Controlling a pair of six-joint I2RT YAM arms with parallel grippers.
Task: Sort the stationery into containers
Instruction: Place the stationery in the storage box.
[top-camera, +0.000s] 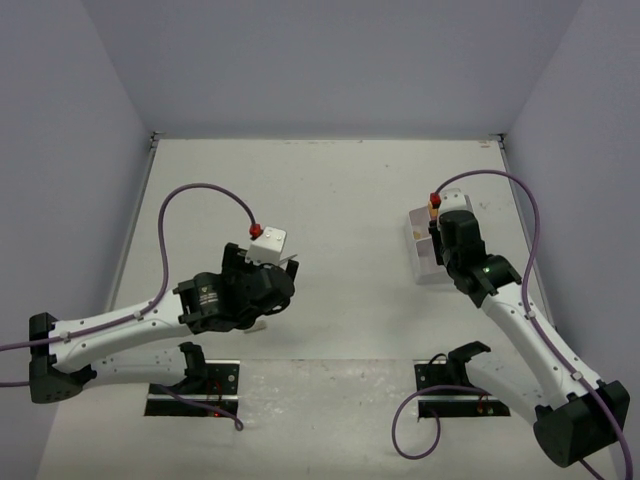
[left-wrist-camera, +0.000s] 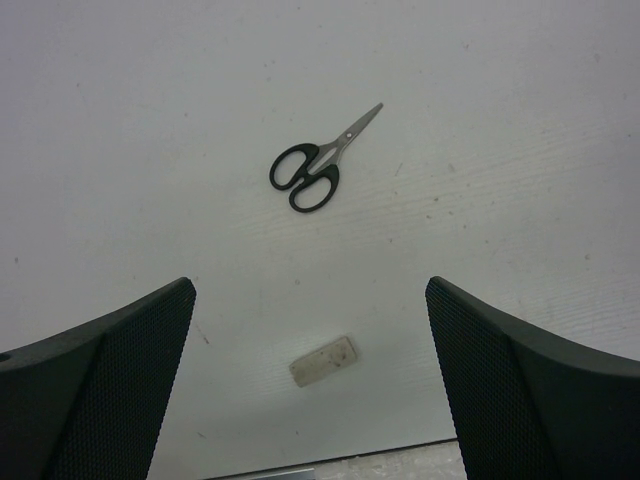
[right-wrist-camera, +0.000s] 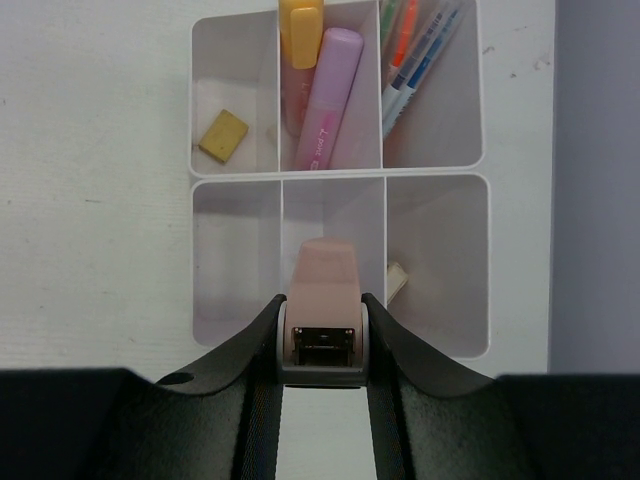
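In the left wrist view, black-handled scissors (left-wrist-camera: 315, 170) lie closed on the table, and a small grey eraser (left-wrist-camera: 323, 361) lies nearer the camera. My left gripper (left-wrist-camera: 308, 290) is open and empty above the table, with the eraser below the gap between its fingers. My right gripper (right-wrist-camera: 322, 310) is shut on a pink blocky stationery item (right-wrist-camera: 323, 285) over the near middle compartment of the white divided tray (right-wrist-camera: 487, 260). The tray holds a tan eraser (right-wrist-camera: 222, 135), an orange marker (right-wrist-camera: 300, 30), a purple-pink marker (right-wrist-camera: 328, 100), thin pens (right-wrist-camera: 415, 55) and a small cream block (right-wrist-camera: 396, 280).
In the top view the tray (top-camera: 422, 250) sits at the right, partly under my right gripper (top-camera: 445, 240). My left gripper (top-camera: 285, 268) hangs over the table's left middle and partly hides the scissors there. Grey walls stand along the table's sides and back.
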